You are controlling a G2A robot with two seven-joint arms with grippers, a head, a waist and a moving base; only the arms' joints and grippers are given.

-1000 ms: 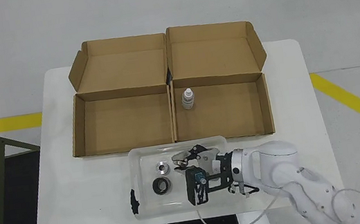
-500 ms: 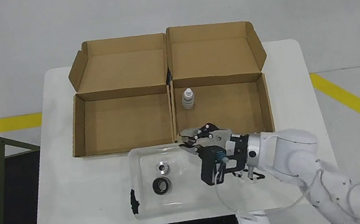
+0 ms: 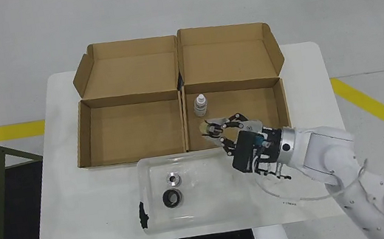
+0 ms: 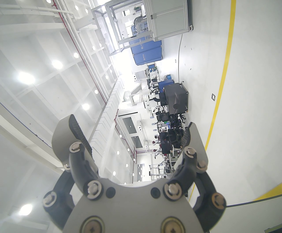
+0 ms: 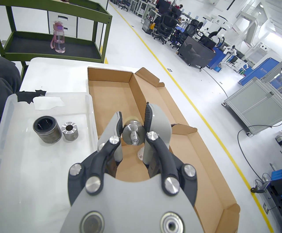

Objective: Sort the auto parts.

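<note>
Clenched on a shafted metal part (image 5: 133, 134) between the right jaws, seen close in the right wrist view; held over the cardboard box (image 3: 253, 106) at centre-right of the top view. Released wide at the left jaws, per the left wrist view.

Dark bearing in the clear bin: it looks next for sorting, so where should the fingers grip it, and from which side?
Grip the dark bearing across its round outer wall, coming straight down from above: it stands upright, bore up, in the clear bin. Probably pinch on the two sides clear of the small steel bushing close beside it.
</note>
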